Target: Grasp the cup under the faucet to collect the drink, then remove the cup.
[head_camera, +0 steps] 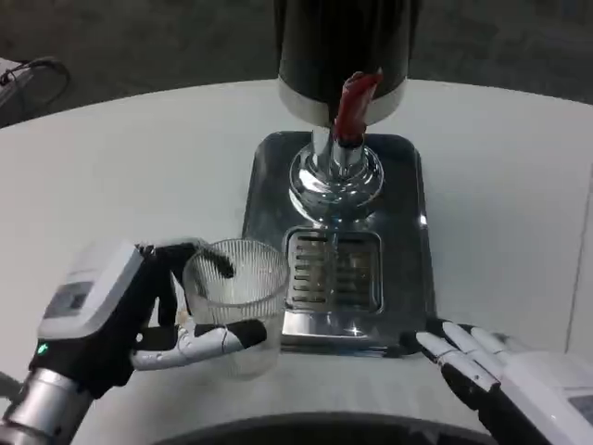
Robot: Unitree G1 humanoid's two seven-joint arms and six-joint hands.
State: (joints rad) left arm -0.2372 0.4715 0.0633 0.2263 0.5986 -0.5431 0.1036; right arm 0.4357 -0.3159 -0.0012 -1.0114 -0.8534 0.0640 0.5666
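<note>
The left robot hand (153, 320) grips the clear ribbed cup (236, 301), fingers wrapped around its wall, holding it over the white desk (111, 176) at the front-left corner of the steel drip tray (269, 176), off to the left of the grate (334, 271). The cup looks empty, though the blur makes that uncertain. The chrome faucet (335, 171) with its red lever (354, 104) stands above the grate. The right robot hand (477, 362) hovers over the desk near the tray's front-right corner, fingers apart, holding nothing.

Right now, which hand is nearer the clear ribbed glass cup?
Left. The left hand grips the clear ribbed glass cup; the right hand hovers apart, off to the cup's right.
</note>
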